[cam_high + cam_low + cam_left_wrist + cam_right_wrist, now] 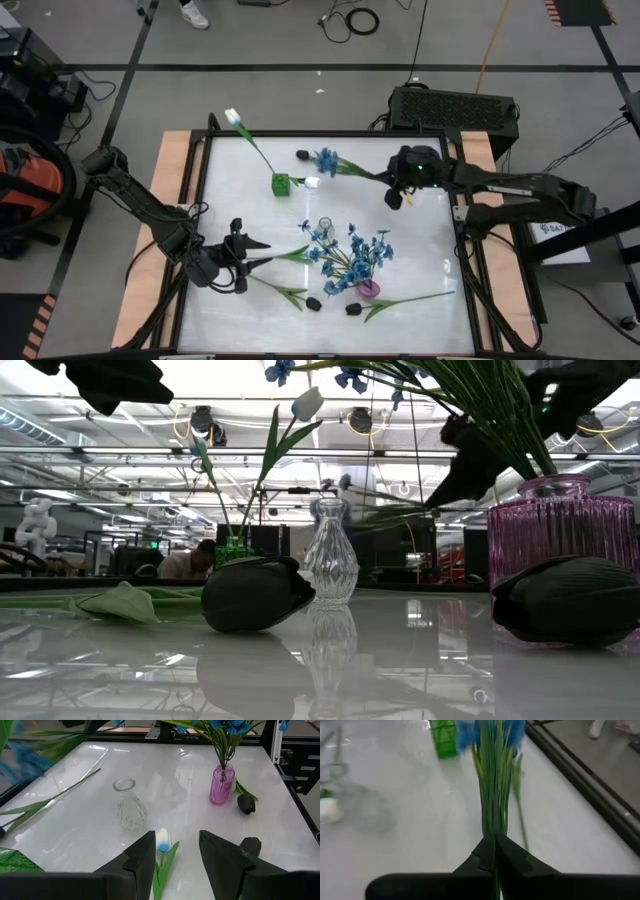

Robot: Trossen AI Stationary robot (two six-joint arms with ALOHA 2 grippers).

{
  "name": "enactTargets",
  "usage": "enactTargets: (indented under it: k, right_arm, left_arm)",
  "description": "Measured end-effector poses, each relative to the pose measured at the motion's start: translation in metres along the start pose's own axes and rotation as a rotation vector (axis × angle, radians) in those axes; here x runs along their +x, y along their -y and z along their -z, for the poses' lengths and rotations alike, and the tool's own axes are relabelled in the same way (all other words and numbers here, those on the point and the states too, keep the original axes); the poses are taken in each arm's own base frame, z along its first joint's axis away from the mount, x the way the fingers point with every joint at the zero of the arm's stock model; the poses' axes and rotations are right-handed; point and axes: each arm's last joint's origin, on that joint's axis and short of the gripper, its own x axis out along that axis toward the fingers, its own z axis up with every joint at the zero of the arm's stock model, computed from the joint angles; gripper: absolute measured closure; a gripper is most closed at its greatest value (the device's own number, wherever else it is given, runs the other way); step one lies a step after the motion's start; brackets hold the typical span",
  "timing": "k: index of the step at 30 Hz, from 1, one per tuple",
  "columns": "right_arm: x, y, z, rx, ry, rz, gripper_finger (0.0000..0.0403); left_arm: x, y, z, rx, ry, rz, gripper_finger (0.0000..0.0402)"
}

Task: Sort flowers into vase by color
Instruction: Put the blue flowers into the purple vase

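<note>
My right gripper [389,186] is shut on a spray of small blue flowers [326,160], raised over the table's far right part; the blooms [487,730] point toward the green vase [443,740]. My left gripper [177,860] hovers open at the near left. A white tulip [163,841] lies on the table beyond and below its fingers, and none of them touches it. A pink vase [368,290] holds several blue sprays [350,255]. The green vase [282,184] holds white tulips [233,117]. A clear vase [325,229] stands empty mid-table. My right gripper pinches the bundle of thin green stems [494,827] of the blue spray between its two shut fingers, near the stems' lower end. The stems run straight on ahead of the fingers, along them. The spray is lifted clear of the table and points toward the table's left.
Black tulip buds [313,303] lie on the table near the pink vase [353,310], their long leafy stems [410,300] stretched out flat. Another black bud [303,155] lies at the far side. A dark frame rail [460,250] edges the white tabletop.
</note>
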Motion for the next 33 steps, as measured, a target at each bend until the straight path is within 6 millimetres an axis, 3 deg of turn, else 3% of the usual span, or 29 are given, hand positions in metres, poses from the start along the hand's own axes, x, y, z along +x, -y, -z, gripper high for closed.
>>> enactTargets:
  k: [5,15,22,28,30,33]
  right_arm:
    - [-0.027,-0.011,-0.005,0.073,0.071,-0.015,0.0402]
    - [-0.097,-0.023,-0.028,0.143,0.489,-0.136,0.0402]
    - [-0.13,-0.034,-0.046,0.136,0.806,-0.264,0.0402]
    - [-0.137,-0.049,-0.062,0.131,1.013,-0.359,0.0402]
    - [-0.131,-0.052,-0.062,0.13,0.986,-0.307,0.0402]
    - [-0.114,-0.053,-0.052,0.141,0.811,-0.187,0.0402]
  left_arm:
    - [0.0,0.0,0.0,0.0,0.0,0.0,0.0242]
    - [0.0,0.001,-0.002,-0.018,0.02,0.01,0.0242]
    - [0.002,0.003,-0.016,-0.016,0.122,0.031,0.0242]
    - [0.004,0.0,-0.04,-0.022,0.292,0.023,0.0242]
    - [0.005,-0.003,-0.047,-0.034,0.337,0.014,0.0242]
    - [0.006,-0.004,-0.05,-0.05,0.356,0.027,0.0242]
